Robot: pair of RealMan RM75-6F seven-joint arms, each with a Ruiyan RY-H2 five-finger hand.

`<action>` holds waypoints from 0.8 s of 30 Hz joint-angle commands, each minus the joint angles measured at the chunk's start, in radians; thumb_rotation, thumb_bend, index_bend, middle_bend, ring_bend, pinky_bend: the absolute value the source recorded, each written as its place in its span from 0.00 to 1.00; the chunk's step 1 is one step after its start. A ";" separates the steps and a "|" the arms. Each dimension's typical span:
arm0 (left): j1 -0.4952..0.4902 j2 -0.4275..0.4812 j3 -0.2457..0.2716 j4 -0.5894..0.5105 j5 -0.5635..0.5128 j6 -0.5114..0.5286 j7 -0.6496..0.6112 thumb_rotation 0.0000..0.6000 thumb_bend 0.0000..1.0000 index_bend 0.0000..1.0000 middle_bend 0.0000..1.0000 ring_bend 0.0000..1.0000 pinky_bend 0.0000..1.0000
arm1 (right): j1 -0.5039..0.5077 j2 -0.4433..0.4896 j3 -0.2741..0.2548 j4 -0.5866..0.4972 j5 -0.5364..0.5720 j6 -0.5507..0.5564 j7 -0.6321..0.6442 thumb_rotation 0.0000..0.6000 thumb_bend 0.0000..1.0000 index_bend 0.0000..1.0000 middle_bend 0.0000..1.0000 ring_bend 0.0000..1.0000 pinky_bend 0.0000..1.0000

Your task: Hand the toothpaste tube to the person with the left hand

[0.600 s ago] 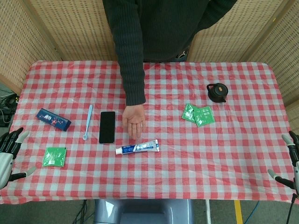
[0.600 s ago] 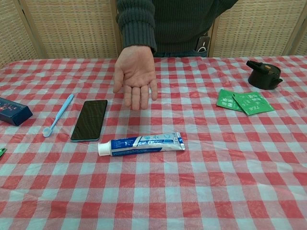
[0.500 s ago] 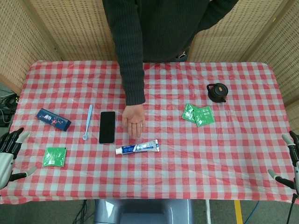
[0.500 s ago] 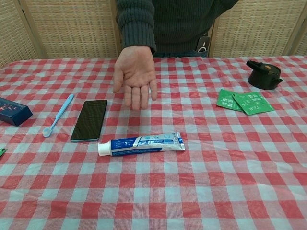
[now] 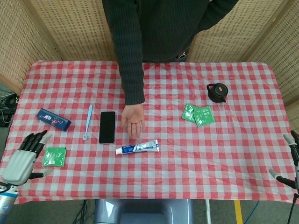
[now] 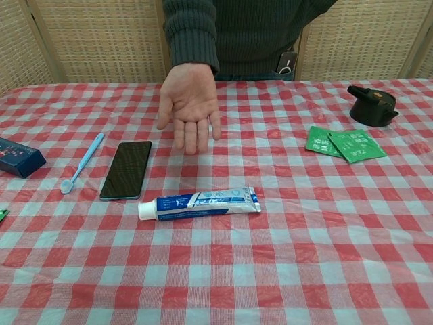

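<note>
A white and blue toothpaste tube (image 5: 138,148) (image 6: 199,204) lies flat near the table's middle, cap pointing left. Just beyond it the person's open palm (image 5: 133,119) (image 6: 191,105) is held out, facing up. My left hand (image 5: 22,159) hovers over the front left corner of the table, fingers spread, holding nothing, far left of the tube. My right hand (image 5: 289,161) shows only at the right edge of the head view, fingers apart and empty. Neither hand appears in the chest view.
A black phone (image 5: 107,126) and a light blue spoon (image 5: 88,122) lie left of the tube. A dark blue box (image 5: 53,119) and a green packet (image 5: 55,156) sit near my left hand. Two green packets (image 5: 198,114) and a small black teapot (image 5: 217,92) are at the right.
My left hand has moved right and inward over the table's front left corner. The person's palm and the tube have stayed put.
</note>
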 commanded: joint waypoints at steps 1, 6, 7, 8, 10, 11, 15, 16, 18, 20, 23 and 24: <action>-0.136 -0.096 -0.021 -0.022 -0.052 -0.223 0.053 1.00 0.00 0.00 0.00 0.00 0.00 | 0.002 -0.001 0.003 -0.001 0.005 -0.004 -0.004 1.00 0.00 0.09 0.00 0.00 0.00; -0.266 -0.210 -0.079 0.000 -0.145 -0.406 0.083 1.00 0.00 0.00 0.00 0.00 0.00 | 0.006 -0.004 0.005 0.001 0.016 -0.015 -0.014 1.00 0.00 0.09 0.00 0.00 0.00; -0.283 -0.228 -0.088 0.009 -0.162 -0.427 0.090 1.00 0.00 0.00 0.00 0.00 0.00 | 0.007 -0.005 0.005 0.001 0.018 -0.018 -0.015 1.00 0.00 0.09 0.00 0.00 0.00; -0.308 -0.255 -0.101 0.020 -0.185 -0.455 0.100 1.00 0.00 0.00 0.00 0.00 0.00 | 0.010 -0.006 0.006 0.002 0.021 -0.023 -0.018 1.00 0.00 0.09 0.00 0.00 0.00; -0.337 -0.293 -0.120 0.035 -0.216 -0.481 0.115 1.00 0.00 0.00 0.00 0.00 0.00 | 0.011 -0.007 0.007 0.003 0.026 -0.029 -0.018 1.00 0.00 0.09 0.00 0.00 0.00; -0.356 -0.322 -0.134 0.046 -0.239 -0.494 0.127 1.00 0.00 0.00 0.00 0.00 0.00 | 0.012 -0.007 0.008 0.004 0.029 -0.031 -0.018 1.00 0.00 0.09 0.00 0.00 0.00; -0.409 -0.399 -0.170 0.085 -0.322 -0.525 0.176 1.00 0.01 0.00 0.00 0.00 0.00 | 0.013 -0.006 0.012 0.006 0.039 -0.035 -0.009 1.00 0.00 0.09 0.00 0.00 0.00; -0.425 -0.421 -0.181 0.096 -0.350 -0.530 0.193 1.00 0.01 0.00 0.00 0.00 0.00 | 0.013 -0.005 0.012 0.007 0.041 -0.037 -0.005 1.00 0.00 0.09 0.00 0.00 0.00; -0.451 -0.457 -0.198 0.114 -0.392 -0.534 0.220 1.00 0.03 0.02 0.00 0.00 0.00 | 0.014 -0.003 0.013 0.008 0.044 -0.040 0.000 1.00 0.00 0.09 0.00 0.00 0.00; -0.475 -0.486 -0.208 0.132 -0.436 -0.535 0.255 1.00 0.05 0.05 0.00 0.03 0.02 | 0.015 -0.002 0.015 0.010 0.048 -0.042 0.005 1.00 0.00 0.09 0.00 0.00 0.00; -0.509 -0.529 -0.217 0.164 -0.502 -0.527 0.322 1.00 0.14 0.10 0.00 0.08 0.07 | 0.016 0.000 0.016 0.012 0.053 -0.046 0.013 1.00 0.00 0.09 0.00 0.00 0.00; -0.518 -0.543 -0.221 0.173 -0.523 -0.525 0.336 1.00 0.17 0.11 0.01 0.09 0.09 | 0.016 0.000 0.017 0.013 0.054 -0.048 0.016 1.00 0.00 0.09 0.00 0.00 0.00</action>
